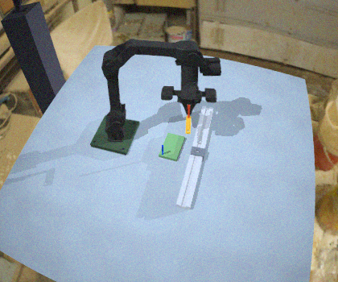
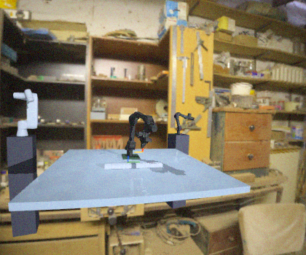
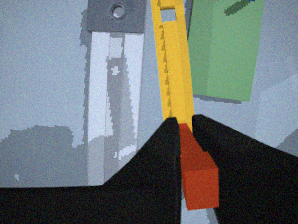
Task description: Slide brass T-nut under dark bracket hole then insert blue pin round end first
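Observation:
My gripper [image 1: 188, 113] [image 3: 184, 125] is shut on the orange handle [image 1: 188, 109] [image 3: 201, 185] of the brass T-nut [image 1: 188, 126] [image 2: 138, 151] [image 3: 176, 65]. The nut is a long yellow bar with a square hole near its far end, held in the air beside the rail, on the tray's side. The aluminum rail [image 1: 188, 185] [image 2: 114, 166] [image 3: 99, 75] lies flat, its slot facing up. The dark bracket [image 1: 202, 153] [image 3: 101, 17] sits across it, its round hole showing. The blue pin [image 1: 162, 150] [image 2: 128, 159] stands upright in the green tray [image 1: 175, 144] [image 3: 225, 65].
The arm's dark green base plate [image 1: 131, 133] lies beyond the tray from the rail. The arm's shadow falls across part of the rail and the table [image 1: 243, 193] [image 2: 92, 189]. Dark posts stand beyond the table's edges.

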`<state>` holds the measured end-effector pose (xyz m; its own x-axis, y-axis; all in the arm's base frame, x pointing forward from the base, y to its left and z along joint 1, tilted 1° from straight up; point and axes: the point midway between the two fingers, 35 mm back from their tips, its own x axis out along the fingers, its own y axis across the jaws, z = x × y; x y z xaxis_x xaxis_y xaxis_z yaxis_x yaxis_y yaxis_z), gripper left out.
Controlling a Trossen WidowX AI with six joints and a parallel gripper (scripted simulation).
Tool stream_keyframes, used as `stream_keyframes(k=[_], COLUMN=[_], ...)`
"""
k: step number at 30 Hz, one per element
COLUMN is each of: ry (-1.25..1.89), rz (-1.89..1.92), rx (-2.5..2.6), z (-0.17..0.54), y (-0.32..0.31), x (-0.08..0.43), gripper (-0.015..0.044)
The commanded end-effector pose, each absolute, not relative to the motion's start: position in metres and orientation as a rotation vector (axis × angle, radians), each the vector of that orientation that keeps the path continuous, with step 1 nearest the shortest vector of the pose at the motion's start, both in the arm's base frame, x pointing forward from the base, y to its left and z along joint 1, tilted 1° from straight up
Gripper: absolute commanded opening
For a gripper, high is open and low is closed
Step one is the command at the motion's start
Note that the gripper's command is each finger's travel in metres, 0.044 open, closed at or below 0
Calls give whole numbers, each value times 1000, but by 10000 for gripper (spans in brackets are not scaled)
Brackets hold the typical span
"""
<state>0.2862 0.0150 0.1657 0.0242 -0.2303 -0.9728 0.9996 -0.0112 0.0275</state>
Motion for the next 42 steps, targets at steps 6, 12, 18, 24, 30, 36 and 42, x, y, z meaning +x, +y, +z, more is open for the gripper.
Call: stream_keyframes(k=[6,12,18,24,30,36,42], ry=[1004,1000,996,991,986,981,975], rz=[-1314,-1322,-1330,-1338,-1346,-1354,-1362], rx=[1075,1083,1090,1097,1104,1110,1117], z=[168,169,170,170,170,170,169], y=[25,32,39,46,54,61,69], x=[298,305,312,318,325,331,337], gripper=[-150,-150,-150,-150,-150,-150,-150])
